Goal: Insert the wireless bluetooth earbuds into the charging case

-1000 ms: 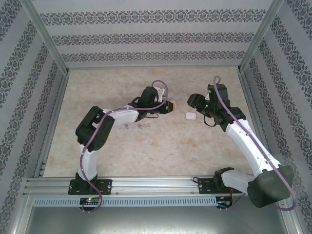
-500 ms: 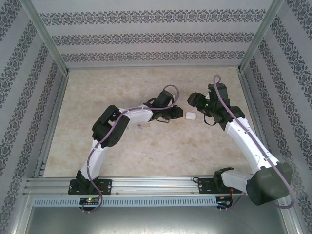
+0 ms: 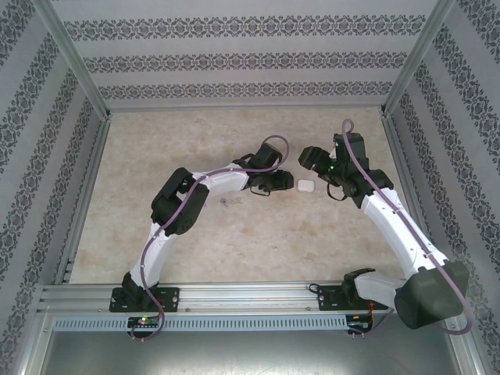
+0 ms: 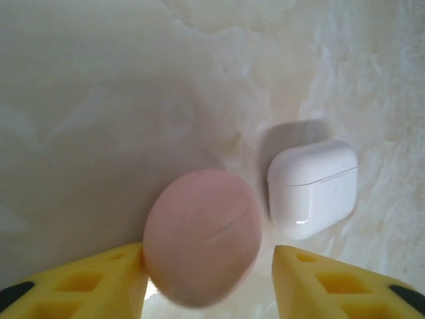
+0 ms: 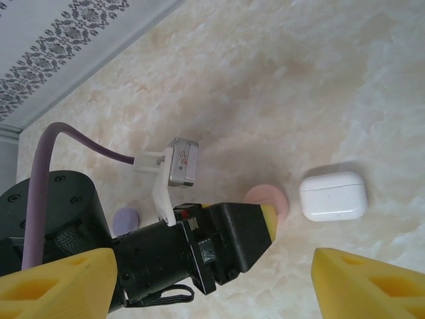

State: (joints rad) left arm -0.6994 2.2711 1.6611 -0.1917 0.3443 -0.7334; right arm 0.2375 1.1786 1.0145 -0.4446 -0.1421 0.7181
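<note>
A closed pink oval charging case (image 4: 201, 234) lies on the table between the fingers of my left gripper (image 4: 207, 266). It rests against the left finger, with a gap to the right one, so the gripper is open. A closed white charging case (image 4: 312, 187) lies just right of it, also seen from above (image 3: 305, 186). My right gripper (image 5: 216, 266) hovers open above my left gripper (image 3: 283, 181), looking down on the pink case (image 5: 273, 199) and the white case (image 5: 333, 196). A tiny purplish earbud (image 3: 226, 201) lies on the table left of the left wrist.
A round purple case (image 5: 124, 219) lies beside the left arm's wrist. The left arm's wrist camera bracket (image 5: 174, 166) and cable sit under the right gripper. The marbled tabletop (image 3: 234, 250) has patterned walls on three sides.
The left arm came down and set the pink case down next to the white case, then its jaws spread apart. The right gripper opened wider and barely moved.
</note>
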